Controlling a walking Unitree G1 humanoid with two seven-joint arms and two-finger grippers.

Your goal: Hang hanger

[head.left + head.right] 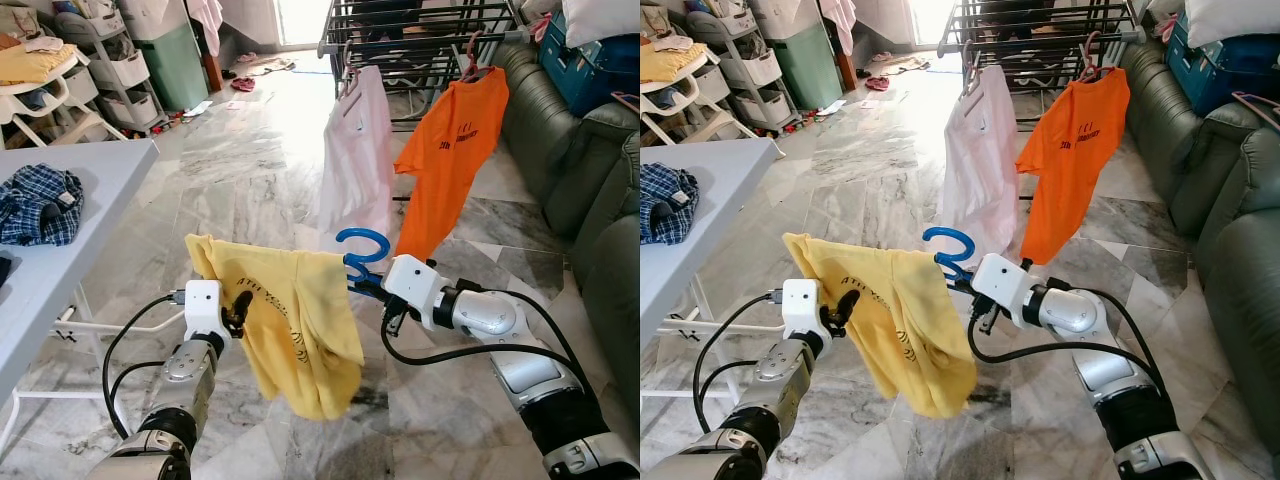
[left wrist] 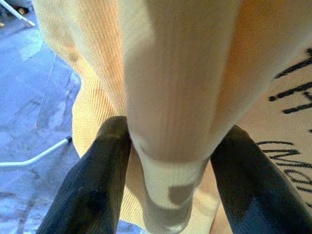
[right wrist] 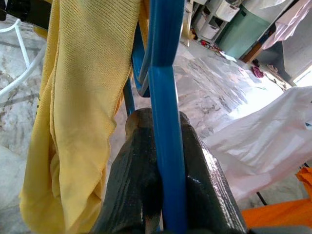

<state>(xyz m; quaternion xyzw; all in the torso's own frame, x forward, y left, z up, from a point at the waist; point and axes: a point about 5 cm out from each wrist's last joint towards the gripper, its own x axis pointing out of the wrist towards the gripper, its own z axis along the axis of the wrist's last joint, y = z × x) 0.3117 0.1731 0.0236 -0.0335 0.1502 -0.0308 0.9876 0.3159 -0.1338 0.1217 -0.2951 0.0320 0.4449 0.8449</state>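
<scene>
Both arms raised in front of chest, forearms angled inward. Yellow T-shirt [image 1: 290, 320] draped on blue hanger [image 1: 362, 250], held mid-air between the grippers, well short of drying rack [image 1: 420, 35] with orange shirt [image 1: 450, 160] and white garment [image 1: 355, 160]. Right gripper [image 3: 163, 195] clamped on hanger's blue bar, hook up. Left gripper [image 2: 170, 161] open around the shirt's shoulder edge, fabric fold between both fingers [image 2: 92, 185].
</scene>
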